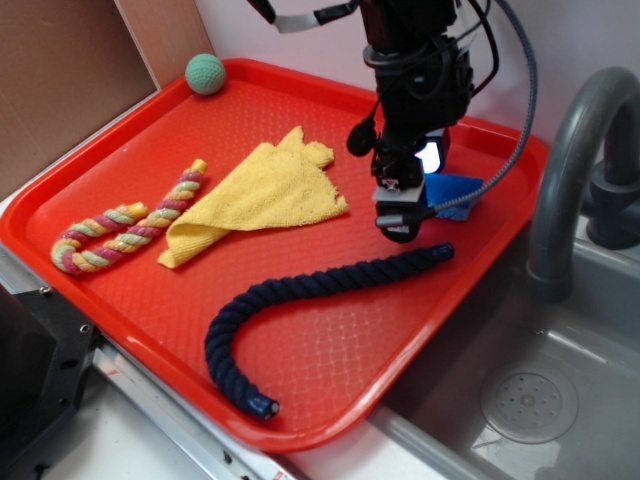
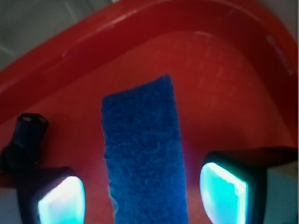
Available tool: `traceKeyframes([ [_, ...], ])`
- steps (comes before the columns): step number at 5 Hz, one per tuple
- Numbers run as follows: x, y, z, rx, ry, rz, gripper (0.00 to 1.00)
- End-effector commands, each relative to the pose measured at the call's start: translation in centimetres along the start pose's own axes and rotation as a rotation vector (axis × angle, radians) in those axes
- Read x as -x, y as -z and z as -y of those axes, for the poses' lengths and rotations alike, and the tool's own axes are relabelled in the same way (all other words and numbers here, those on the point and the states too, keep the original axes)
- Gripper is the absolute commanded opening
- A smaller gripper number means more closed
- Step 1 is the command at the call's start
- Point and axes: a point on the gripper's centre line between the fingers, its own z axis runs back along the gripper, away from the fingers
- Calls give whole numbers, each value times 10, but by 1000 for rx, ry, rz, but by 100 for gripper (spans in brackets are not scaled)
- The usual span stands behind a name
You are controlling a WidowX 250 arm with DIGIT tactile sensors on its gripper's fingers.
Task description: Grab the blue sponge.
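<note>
Open jaws straddle the blue sponge [image 2: 144,154] — its near end cut off — on the red tray [image 2: 224,93].

Exterior: arm hides part of blue sponge [image 1: 455,190]; wrist view crops its near end.

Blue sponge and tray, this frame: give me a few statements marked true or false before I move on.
1. The blue sponge lies between the open fingers of the tool. True.
2. The tool has lifted the sponge off the red tray. False: the wrist view shows no grip yet.
3. The green ball sits at the tray's far corner. True.
4. The navy rope lies on top of the yellow cloth. False: they lie apart.
</note>
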Motion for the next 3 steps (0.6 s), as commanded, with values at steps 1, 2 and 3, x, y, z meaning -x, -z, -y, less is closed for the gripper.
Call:
traceKeyframes([
  [1,-16,1,9,-26,21,-29,0],
  [2,-16,-1,9,-45,3,-52,0],
  [3,-3,-24,7,-122,-155,-80,0],
])
